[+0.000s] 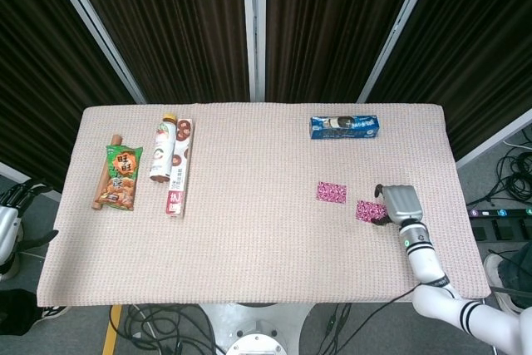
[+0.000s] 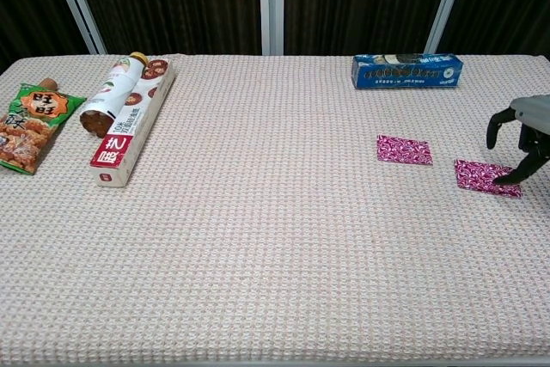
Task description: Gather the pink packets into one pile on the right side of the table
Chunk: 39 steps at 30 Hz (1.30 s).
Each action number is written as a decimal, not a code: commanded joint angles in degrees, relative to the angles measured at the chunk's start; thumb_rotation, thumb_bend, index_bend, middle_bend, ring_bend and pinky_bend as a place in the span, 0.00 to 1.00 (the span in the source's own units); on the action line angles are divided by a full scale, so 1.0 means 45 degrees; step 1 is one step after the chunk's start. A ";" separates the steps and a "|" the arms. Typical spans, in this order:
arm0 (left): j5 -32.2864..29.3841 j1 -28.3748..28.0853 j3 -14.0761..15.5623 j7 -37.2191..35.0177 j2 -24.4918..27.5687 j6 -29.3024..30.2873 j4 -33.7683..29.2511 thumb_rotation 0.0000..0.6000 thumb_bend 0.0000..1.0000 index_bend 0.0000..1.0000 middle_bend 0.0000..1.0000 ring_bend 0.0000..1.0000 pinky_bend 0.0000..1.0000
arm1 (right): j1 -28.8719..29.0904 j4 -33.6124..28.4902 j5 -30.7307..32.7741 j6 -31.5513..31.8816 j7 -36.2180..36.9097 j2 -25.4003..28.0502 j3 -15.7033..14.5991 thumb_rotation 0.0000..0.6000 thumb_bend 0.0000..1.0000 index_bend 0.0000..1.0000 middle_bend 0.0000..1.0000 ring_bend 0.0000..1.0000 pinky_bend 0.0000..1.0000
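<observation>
Two pink packets lie flat on the right part of the table. One packet sits alone, about a hand's width left of the other packet. My right hand hovers over that second packet's right end, fingers spread and arched. One fingertip is over the packet's middle, and nothing is held. My left hand shows only in the head view, off the table's left edge, and its fingers are too small to read.
A blue biscuit box lies at the back right. At the left lie a green snack bag, a bottle and a long red-and-white box.
</observation>
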 commanded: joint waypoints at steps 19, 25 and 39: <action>-0.0182 0.0024 -0.0067 -0.0338 0.0045 -0.0065 0.0319 1.00 0.00 0.31 0.29 0.23 0.34 | 0.2333 0.2013 0.1497 -0.1305 -0.1540 -0.2217 0.0912 0.80 0.02 0.39 1.00 1.00 0.99; -0.0217 0.0034 -0.0055 -0.0486 0.0003 -0.0117 0.0463 1.00 0.00 0.31 0.29 0.23 0.34 | 0.2729 0.2890 0.2179 -0.1705 -0.1941 -0.2814 0.0927 0.79 0.01 0.38 1.00 1.00 0.99; -0.0280 0.0027 -0.0080 -0.0586 -0.0019 -0.0180 0.0697 1.00 0.00 0.31 0.29 0.23 0.34 | 0.3163 0.3505 0.2811 -0.2161 -0.2100 -0.3276 0.0930 0.79 0.00 0.37 1.00 1.00 0.99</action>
